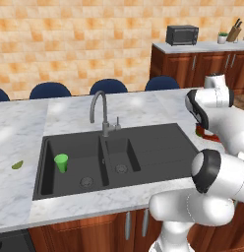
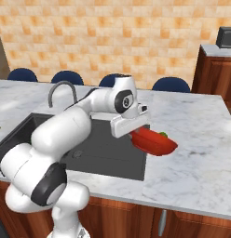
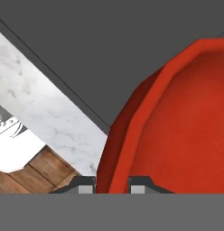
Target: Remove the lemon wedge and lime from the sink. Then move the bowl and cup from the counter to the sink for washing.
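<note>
On the marble counter (image 1: 70, 115), the sink (image 1: 158, 147) holds the cup (image 1: 61, 163) upright in its left basin. The hand (image 3: 112, 182) grips the bowl's (image 2: 154, 141) rim, apparently raised over the sink's right edge.

Left of the pincer (image 3: 112, 184) the small basin (image 1: 122, 156) lies bare; beyond it stand the faucet (image 1: 101, 110) and cup (image 1: 61, 163).

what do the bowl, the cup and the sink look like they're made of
Bowl: looks like glossy red plastic or glazed ceramic; uniform colour with soft shading, can't tell which.
Cup: probably plastic; flat bright green, no shine or transparency.
Sink: matte dark grey, composite-like; no reflections, unlike its shinier grey metal-looking faucet.
</note>
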{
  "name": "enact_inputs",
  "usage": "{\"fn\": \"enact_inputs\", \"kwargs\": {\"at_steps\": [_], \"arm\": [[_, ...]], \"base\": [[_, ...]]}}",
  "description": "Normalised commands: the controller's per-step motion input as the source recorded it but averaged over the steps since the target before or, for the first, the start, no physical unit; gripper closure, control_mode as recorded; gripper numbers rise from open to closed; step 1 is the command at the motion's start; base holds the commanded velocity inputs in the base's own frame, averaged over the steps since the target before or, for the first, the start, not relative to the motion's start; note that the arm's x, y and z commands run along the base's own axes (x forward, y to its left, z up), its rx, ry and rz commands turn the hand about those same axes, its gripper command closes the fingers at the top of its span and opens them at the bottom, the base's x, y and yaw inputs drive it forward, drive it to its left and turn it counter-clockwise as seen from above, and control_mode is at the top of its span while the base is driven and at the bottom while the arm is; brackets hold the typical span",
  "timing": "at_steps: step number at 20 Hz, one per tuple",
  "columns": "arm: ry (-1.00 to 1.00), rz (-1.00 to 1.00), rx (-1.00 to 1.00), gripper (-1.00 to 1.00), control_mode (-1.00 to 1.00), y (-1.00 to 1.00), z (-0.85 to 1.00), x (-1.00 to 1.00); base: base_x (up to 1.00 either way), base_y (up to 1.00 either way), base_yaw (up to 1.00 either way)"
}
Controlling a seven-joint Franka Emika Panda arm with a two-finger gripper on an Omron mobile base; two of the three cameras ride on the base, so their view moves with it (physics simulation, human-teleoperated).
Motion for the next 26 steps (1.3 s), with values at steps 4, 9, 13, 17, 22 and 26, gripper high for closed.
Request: {"fn": "enact_inputs", "kwargs": {"at_steps": [4,9,13,17,22,26], "arm": [[0.0,0.22,0.0,1.0,-1.0,0.38,0.12,0.0],[0.13,0.28,0.01,1.0,-1.0,0.34,0.15,0.05],[0.15,0.34,0.03,1.0,-1.0,0.38,0.2,0.0],[0.18,0.37,0.07,1.0,-1.0,0.37,0.15,0.0],[0.04,0.4,0.12,1.0,-1.0,0.38,0.07,0.0],[0.0,0.39,0.16,1.0,-1.0,0.35,0.06,-0.03]], "base": [[0.0,0.0,0.0],[0.0,0.0,0.0],[0.0,0.0,0.0],[0.0,0.0,0.0],[0.0,0.0,0.0],[0.0,0.0,0.0]]}}
